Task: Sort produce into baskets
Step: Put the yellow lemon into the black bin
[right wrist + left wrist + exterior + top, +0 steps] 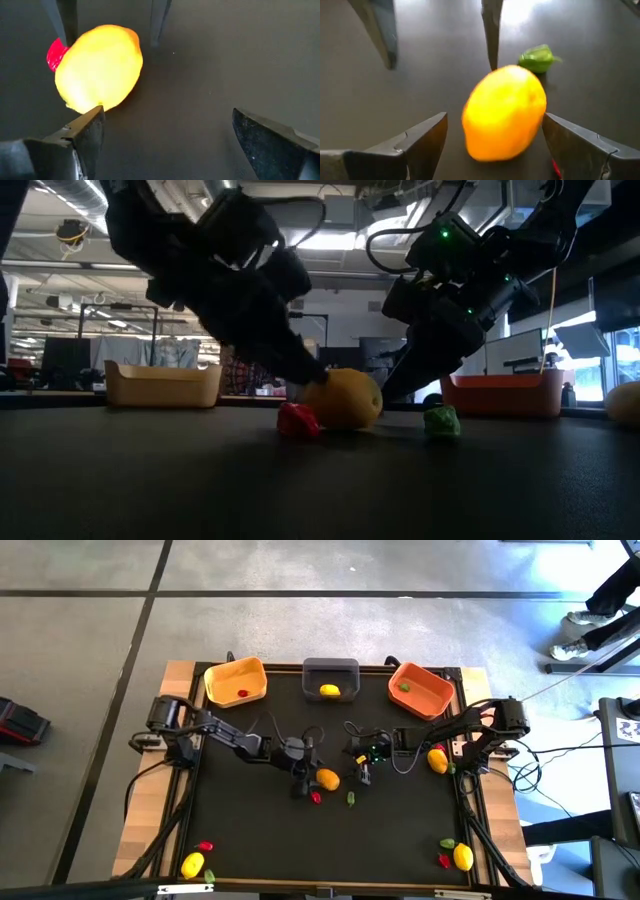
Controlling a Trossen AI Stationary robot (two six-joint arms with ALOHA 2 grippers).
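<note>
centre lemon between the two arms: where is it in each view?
High: lemon mid-table, between both pincers.
Low: centre, between red piece and green piece.
Left wrist: between open fingers.
Right wrist: upper left.
Shared landmark: the red piece beside it.

A yellow lemon (327, 779) lies mid-surface with a small red piece (316, 797) just beside it and a green piece (351, 798) near. At the far edge stand three open baskets: the yellow-orange (217, 678) holds a red piece, the grey (330, 668) a lemon, the orange (436, 697) a green piece.
</note>
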